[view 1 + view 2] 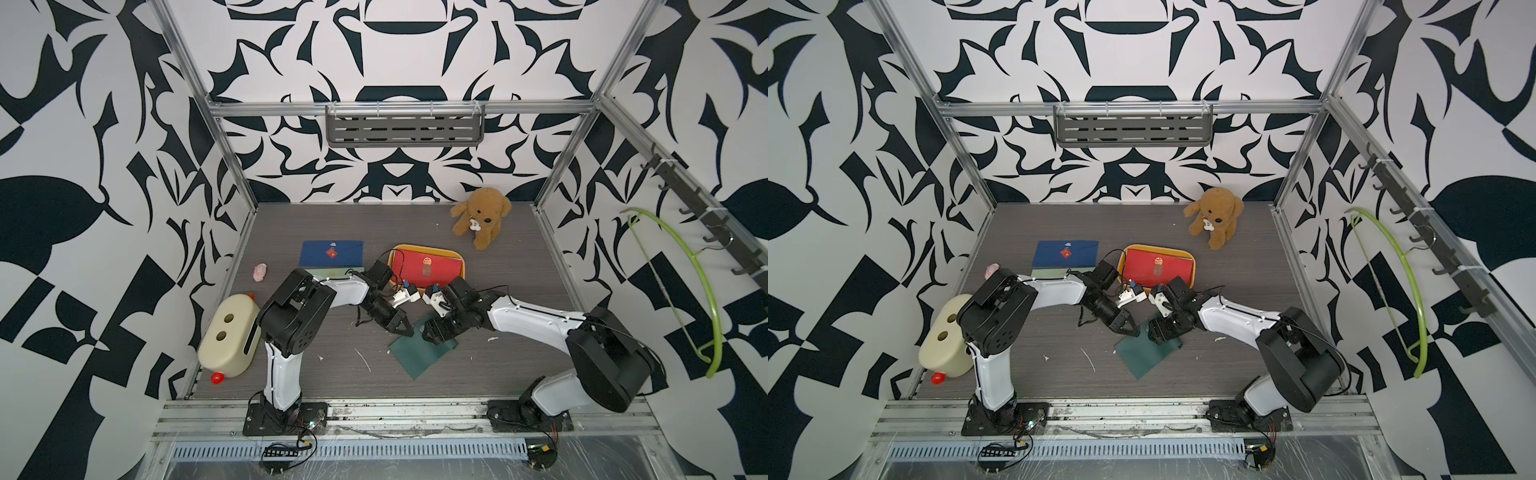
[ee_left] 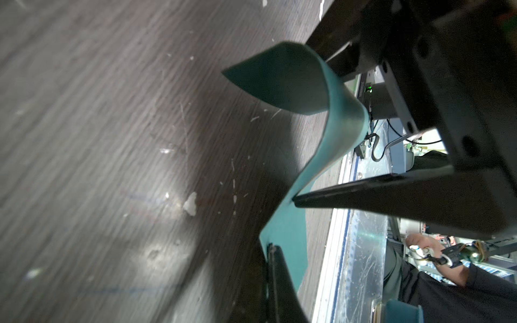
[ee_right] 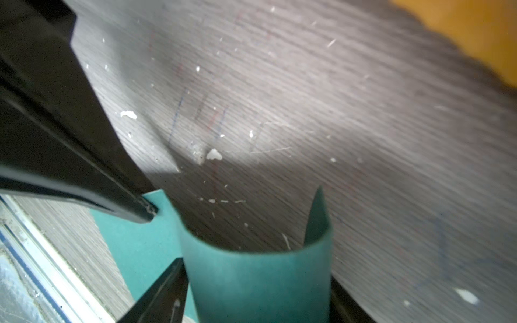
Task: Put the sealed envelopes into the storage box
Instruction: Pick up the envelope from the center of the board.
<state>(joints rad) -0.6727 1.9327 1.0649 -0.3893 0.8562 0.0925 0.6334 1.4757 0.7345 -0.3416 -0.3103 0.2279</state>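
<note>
The dark green envelope (image 1: 415, 357) is lying near the middle of the desk (image 1: 332, 374), its far end curling up off the surface. The right tool (image 1: 440, 337) is squeezing that raised end into a U between its spread jaws. The left tool (image 1: 404, 330), jaws together, is pinching the envelope's left edge (right at a corner). Farther back, the mustard storage box (image 1: 424, 249) is showing 1 red envelope (image 1: 428, 268). To its left, a navy envelope (image 1: 330, 259) is overlapping a light green envelope (image 1: 328, 273).
</note>
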